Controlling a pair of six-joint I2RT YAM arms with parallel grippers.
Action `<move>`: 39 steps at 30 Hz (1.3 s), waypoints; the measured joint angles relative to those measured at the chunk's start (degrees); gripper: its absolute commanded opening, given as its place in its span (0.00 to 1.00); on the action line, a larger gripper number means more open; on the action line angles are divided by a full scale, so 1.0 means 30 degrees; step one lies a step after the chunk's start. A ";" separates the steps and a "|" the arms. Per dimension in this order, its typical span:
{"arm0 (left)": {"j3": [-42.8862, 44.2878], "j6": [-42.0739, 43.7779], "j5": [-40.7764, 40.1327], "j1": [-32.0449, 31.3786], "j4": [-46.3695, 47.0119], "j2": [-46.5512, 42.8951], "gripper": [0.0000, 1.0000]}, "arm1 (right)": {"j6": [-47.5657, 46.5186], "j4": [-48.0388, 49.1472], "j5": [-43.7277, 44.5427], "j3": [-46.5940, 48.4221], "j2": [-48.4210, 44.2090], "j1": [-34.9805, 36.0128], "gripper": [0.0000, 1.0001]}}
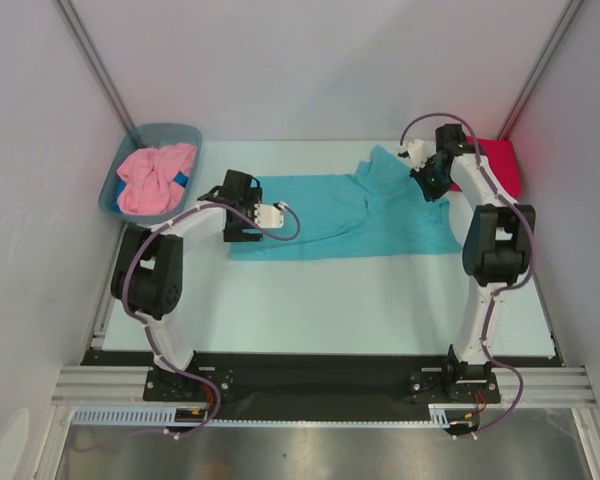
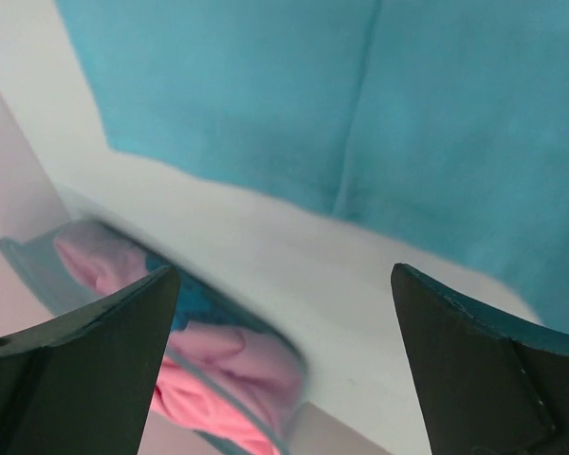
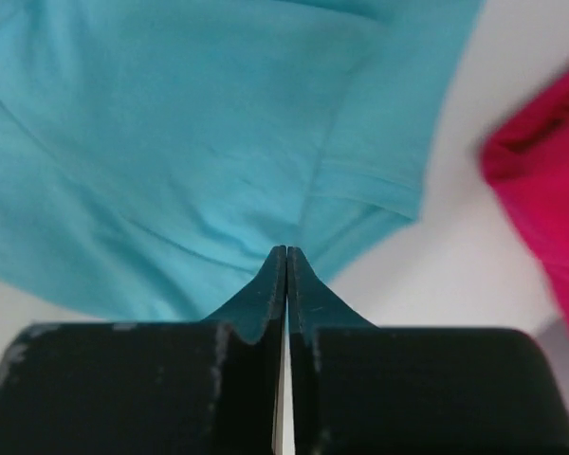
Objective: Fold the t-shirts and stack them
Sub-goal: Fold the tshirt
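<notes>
Working over a white table (image 1: 310,300), with the turquoise t-shirt (image 1: 330,215) laid lengthwise across the far half. Mostly flat toward its left end, rumpled and creased at its right end, with 1 sleeve poking away toward the back wall. Left of that shirt, and apart from it, a grey-blue tub (image 1: 165,128) holding the pink t-shirt (image 1: 155,180) in a crumpled heap. Near the turquoise shirt's right end, with a strip of bare table between, the crimson t-shirt (image 1: 507,165), partly hidden behind the right arm. So 1 of 3 shirts spread out, the crimson one folded by the look of it, none stacked.

Over the turquoise shirt's left edge, left gripper (image 2: 284,275), jaws released and wide apart, nothing between them. At its right end, right gripper (image 3: 286,251), jaws clenched tip to tip a little way above the table, with creases running toward the tips. Impossible to tell whether a pinch of fabric sits between.

Likely handling: light, limp, no stiffness, prone to sagging and dragging if lifted from 1 point. Best taken at 2 points together, a hem corner on the left and a shoulder or sleeve seam on the right, pinching a doubled hem for a firmer bite.
</notes>
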 measured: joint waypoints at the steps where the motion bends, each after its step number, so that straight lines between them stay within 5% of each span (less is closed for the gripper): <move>1: -0.0095 -0.0153 0.0044 -0.0248 0.0036 0.0168 1.00 | 0.0576 -0.0372 -0.0124 0.0670 0.1086 0.0000 0.00; 7: -0.0233 -0.0736 0.0444 -0.0918 0.0219 0.0393 1.00 | 0.2943 -0.1625 -0.0925 0.1559 0.3832 0.0051 0.00; 39: 0.0525 -0.2732 0.0903 -0.1129 0.1443 0.2266 1.00 | 0.5151 0.0583 -0.0423 -0.1457 0.3096 0.1129 0.00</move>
